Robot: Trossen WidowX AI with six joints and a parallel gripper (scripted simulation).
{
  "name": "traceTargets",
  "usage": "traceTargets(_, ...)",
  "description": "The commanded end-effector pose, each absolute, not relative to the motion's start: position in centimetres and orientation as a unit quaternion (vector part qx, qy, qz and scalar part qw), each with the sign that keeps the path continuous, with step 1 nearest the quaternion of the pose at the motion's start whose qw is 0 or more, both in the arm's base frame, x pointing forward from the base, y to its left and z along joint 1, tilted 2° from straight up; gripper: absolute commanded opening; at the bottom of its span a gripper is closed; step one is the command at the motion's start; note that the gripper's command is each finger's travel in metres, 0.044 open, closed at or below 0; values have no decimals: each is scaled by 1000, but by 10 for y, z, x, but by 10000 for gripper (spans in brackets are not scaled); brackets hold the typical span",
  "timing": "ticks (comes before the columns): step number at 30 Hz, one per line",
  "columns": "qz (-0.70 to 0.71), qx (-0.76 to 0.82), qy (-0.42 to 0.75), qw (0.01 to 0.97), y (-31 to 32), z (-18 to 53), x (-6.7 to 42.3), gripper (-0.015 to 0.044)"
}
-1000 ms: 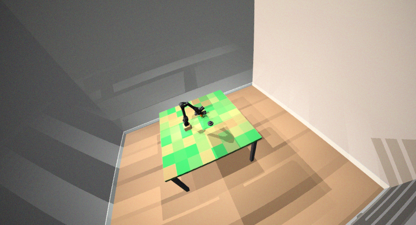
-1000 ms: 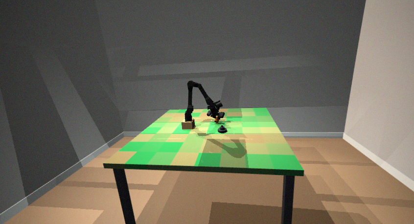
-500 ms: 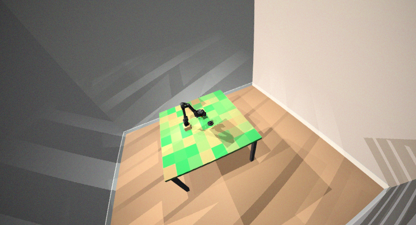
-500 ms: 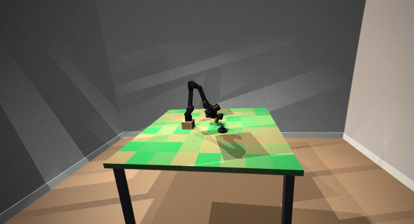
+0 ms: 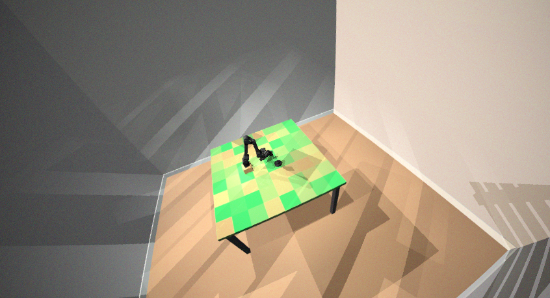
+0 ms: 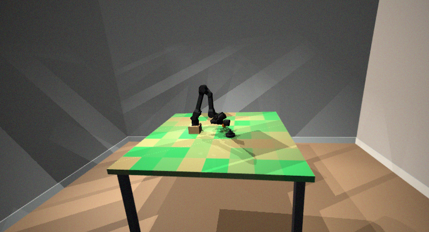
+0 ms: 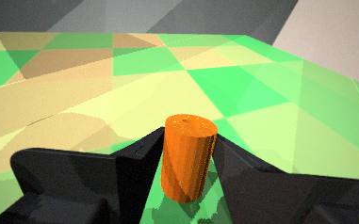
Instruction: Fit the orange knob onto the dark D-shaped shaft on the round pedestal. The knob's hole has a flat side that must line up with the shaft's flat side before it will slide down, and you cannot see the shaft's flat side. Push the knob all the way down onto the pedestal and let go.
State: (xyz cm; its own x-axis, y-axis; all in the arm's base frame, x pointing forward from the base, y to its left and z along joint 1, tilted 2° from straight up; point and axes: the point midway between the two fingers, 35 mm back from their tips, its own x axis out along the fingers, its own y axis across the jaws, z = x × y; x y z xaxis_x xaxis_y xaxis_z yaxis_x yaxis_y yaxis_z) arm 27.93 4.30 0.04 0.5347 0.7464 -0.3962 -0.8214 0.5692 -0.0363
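1. Top view: the arm (image 5: 249,146) stands on a small tan block (image 5: 248,168) left of the centre of the checkered worktop (image 5: 307,188) and bends down toward the middle. The pedestal (image 5: 277,163) is a small dark disc just beyond the gripper (image 5: 268,156) and apart from it. The knob is too small to make out from here

2. Exterior view: the arm folds into a tight arch, with the gripper low and tilted forward. A fleck of orange, the knob (image 6: 223,126), shows under the gripper, beside and slightly above the pedestal (image 6: 230,134), not over it. The shaft on the pedestal is too small to read. The low carry probably keeps the coming move to the shaft short

3. Wrist view: the gripper (image 7: 187,155) is closed about halfway on the orange knob (image 7: 187,157), one dark finger (image 7: 138,157) pressing each side of the cylinder. It is held by its round wall, which leaves both ends free. The end facing the camera shows only a faint dot at its centre, so I cannot tell where the hole's flat side lies. Only worktop squares lie beyond; the pedestal is out of this view, so the knob is not yet lined up over the shaft
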Motion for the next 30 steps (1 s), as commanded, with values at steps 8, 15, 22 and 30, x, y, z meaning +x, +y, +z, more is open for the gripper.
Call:
traceTargets(8, 460, -69, 92, 881, 35, -6, 272, 180)
traceTargets(15, 461, -57, 70, 883, 32, -7, 270, 180)
traceTargets(22, 462, -57, 71, 882, 32, -7, 270, 260)
traceTargets(30, 462, -57, 71, 882, 32, -7, 270, 260)
